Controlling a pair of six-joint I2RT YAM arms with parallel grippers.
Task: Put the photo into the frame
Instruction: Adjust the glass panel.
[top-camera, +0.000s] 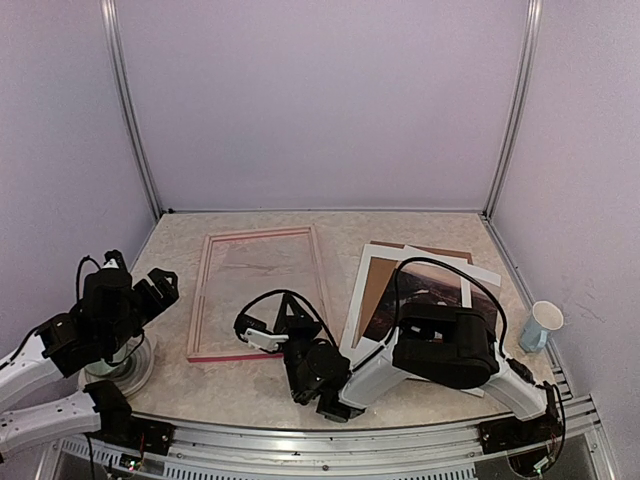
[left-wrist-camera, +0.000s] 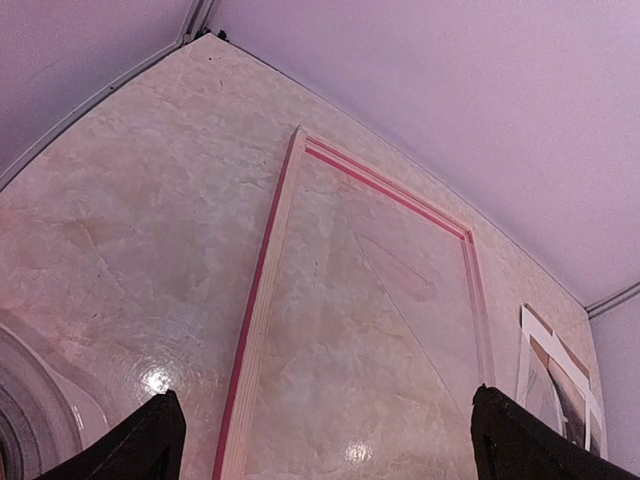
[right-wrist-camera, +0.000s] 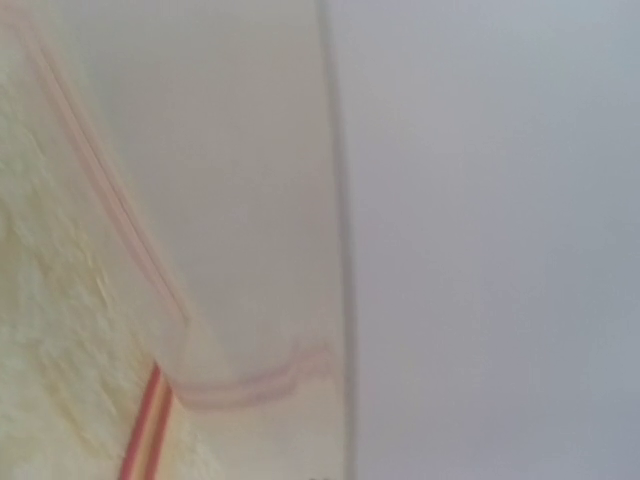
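Note:
The pink-red frame (top-camera: 201, 296) lies flat at the table's middle left, and the marble shows through it. It also shows in the left wrist view (left-wrist-camera: 258, 330). The dark photo (top-camera: 428, 290) lies to its right among a white mat (top-camera: 363, 292) and a brown board (top-camera: 440, 250), partly under my right arm. My left gripper (top-camera: 164, 286) is open and empty, off the frame's left rail, and its fingertips (left-wrist-camera: 150, 440) stand wide apart. My right gripper (top-camera: 252, 331) is at the frame's near right corner. Its wrist view is blurred, shows a red frame edge (right-wrist-camera: 146, 432), and its fingers are hidden.
A light blue mug (top-camera: 541, 326) stands at the right edge. A round white holder (top-camera: 128, 374) sits under my left arm and shows in the left wrist view (left-wrist-camera: 35, 395). Lilac walls close the back and sides. An aluminium rail runs along the near edge.

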